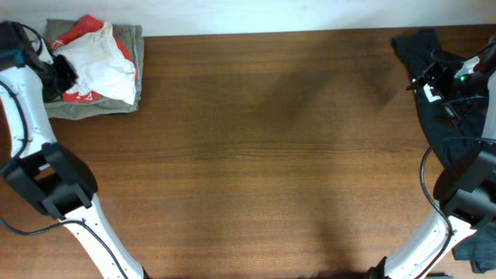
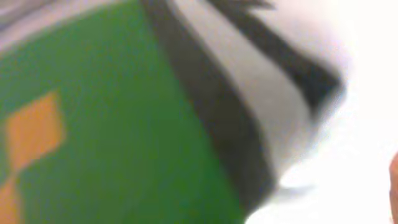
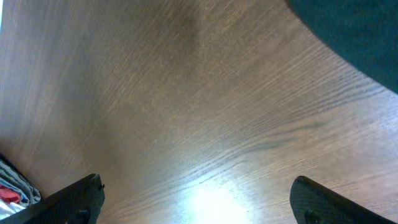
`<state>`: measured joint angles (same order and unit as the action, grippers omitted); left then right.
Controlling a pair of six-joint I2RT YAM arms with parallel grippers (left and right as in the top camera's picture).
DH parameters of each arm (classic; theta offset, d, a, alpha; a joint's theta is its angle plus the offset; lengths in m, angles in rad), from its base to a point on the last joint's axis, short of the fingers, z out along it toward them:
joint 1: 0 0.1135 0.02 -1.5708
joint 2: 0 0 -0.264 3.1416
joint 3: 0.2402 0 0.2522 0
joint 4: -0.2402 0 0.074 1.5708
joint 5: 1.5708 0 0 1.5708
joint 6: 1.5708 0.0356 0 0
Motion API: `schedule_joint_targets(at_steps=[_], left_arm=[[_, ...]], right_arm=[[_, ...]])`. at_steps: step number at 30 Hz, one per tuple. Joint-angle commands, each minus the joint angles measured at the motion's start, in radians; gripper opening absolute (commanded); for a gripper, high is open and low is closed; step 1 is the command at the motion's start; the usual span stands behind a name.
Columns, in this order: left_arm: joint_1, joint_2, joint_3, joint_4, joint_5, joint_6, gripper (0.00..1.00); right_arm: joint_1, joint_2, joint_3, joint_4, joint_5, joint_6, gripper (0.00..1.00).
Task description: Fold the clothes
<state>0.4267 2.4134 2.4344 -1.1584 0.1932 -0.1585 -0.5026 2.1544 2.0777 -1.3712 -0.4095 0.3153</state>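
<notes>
A crumpled white garment [image 1: 101, 58] with red patches lies on a folded olive garment [image 1: 93, 106] at the table's far left corner. My left gripper [image 1: 62, 74] is right at the white garment's left edge; its jaws cannot be made out. The left wrist view is a blurred close-up of green cloth [image 2: 112, 124] with orange marks, dark stripes and white cloth [image 2: 367, 124]; no fingers show. A dark garment [image 1: 415, 48] lies at the far right, also in the right wrist view [image 3: 354, 31]. My right gripper [image 3: 199, 199] is open and empty over bare wood, beside the dark garment [image 1: 426, 84].
The brown wooden table [image 1: 256, 155] spans the view. Another bluish cloth [image 1: 477, 248] hangs at the right front edge. The pile at the left shows in the corner of the right wrist view [image 3: 12, 186]. Both arms reach in from the front edge, inside the corners.
</notes>
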Motion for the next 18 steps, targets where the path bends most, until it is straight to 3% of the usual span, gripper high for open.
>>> schedule_joint_targets(at_steps=[1,3,4,5,6,10,15,18], left_arm=[[0.001,-0.035,0.123,-0.179,0.054,-0.03,0.01],[0.0,-0.031,0.084,-0.279,0.054,-0.024,0.17],[-0.002,-0.031,0.061,-0.298,0.055,-0.008,0.33],[-0.003,-0.031,0.036,-0.343,0.054,0.013,0.81],[-0.003,-0.031,0.035,-0.362,0.055,0.022,0.93],[0.007,-0.064,0.097,-0.35,0.193,0.022,0.95],[0.107,-0.06,0.136,-0.19,0.048,0.014,0.96],[0.222,0.053,0.136,-0.177,0.216,0.021,0.96]], right_arm=[[-0.002,-0.006,0.013,-0.001,0.002,0.007,0.99],[-0.002,-0.006,0.013,-0.001,0.002,0.007,0.99],[-0.002,-0.006,0.013,-0.001,0.002,0.007,0.99],[-0.002,-0.006,0.013,-0.001,0.002,0.007,0.99],[-0.002,-0.006,0.013,-0.001,0.002,0.007,0.99],[-0.002,-0.006,0.013,-0.001,0.002,0.007,0.99],[-0.002,-0.006,0.013,-0.001,0.002,0.007,0.99],[-0.002,-0.006,0.013,-0.001,0.002,0.007,0.99]])
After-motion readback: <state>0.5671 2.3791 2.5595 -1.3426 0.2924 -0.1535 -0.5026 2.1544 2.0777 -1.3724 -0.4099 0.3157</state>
